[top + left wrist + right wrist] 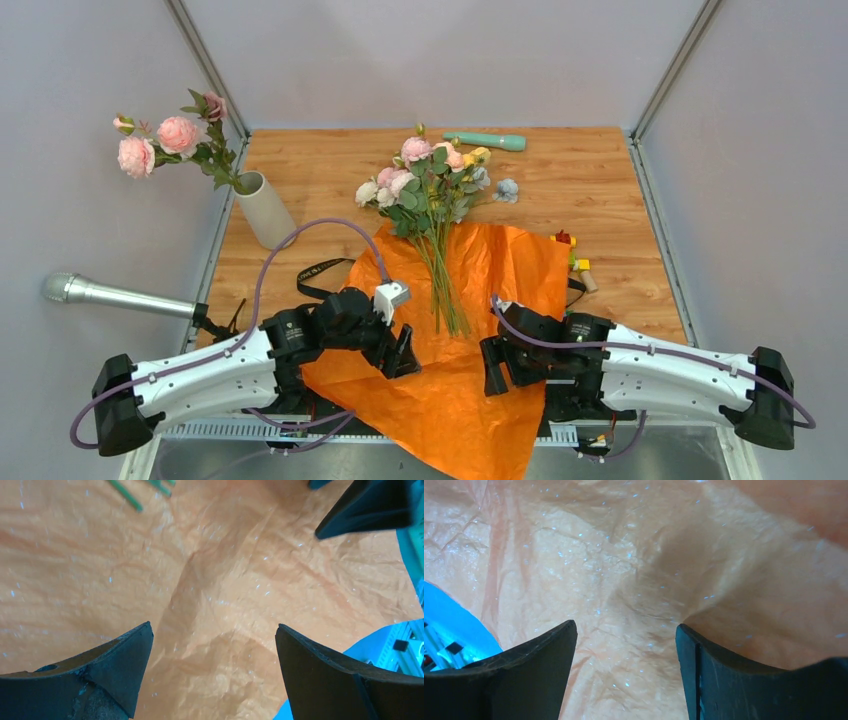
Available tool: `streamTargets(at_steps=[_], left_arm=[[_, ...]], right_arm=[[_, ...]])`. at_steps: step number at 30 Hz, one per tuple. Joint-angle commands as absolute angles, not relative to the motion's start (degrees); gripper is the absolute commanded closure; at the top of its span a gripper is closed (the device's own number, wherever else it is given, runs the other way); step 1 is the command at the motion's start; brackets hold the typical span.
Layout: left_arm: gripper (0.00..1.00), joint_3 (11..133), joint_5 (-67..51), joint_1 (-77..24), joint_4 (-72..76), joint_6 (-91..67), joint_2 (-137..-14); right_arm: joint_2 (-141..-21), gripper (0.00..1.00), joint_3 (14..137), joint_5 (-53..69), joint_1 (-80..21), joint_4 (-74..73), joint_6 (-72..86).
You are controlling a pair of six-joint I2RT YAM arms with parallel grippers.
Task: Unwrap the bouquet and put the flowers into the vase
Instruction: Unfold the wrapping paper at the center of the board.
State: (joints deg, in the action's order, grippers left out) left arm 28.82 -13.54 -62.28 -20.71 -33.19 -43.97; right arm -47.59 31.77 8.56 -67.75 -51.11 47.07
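The bouquet's orange paper lies spread open, its near corner hanging over the table's front edge. The flowers rest on it, blooms pointing away and green stems toward me. The off-white vase stands at the back left, leaning, with pink blooms in it. My left gripper hovers open over the paper just left of the stem ends, nothing between its fingers. To the right of the stems my right gripper is open above the paper, also empty.
A black strap lies left of the paper. A teal wand and a loose pale blue bloom are at the back. Small toy blocks sit right of the paper. A grey metal tube juts past the left edge.
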Motion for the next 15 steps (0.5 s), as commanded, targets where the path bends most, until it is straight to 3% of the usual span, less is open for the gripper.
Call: streamTargets(at_steps=[1, 10, 15], left_arm=[[0.02, 24.5, -15.1, -62.8, -19.9, -35.8, -42.1], [0.0, 24.0, -9.2, -62.8, -18.4, -36.9, -42.9], [0.0, 26.9, -2.5, -62.7, -14.9, -35.6, -47.7]], right_arm=[[-47.1, 0.26, 35.4, 1.4, -68.1, -52.7, 49.5], [-50.9, 0.15, 44.6, -12.0, -67.8, -51.3, 43.7], [-51.4, 0.07, 43.3, -17.2, -62.7, -46.3, 39.5]])
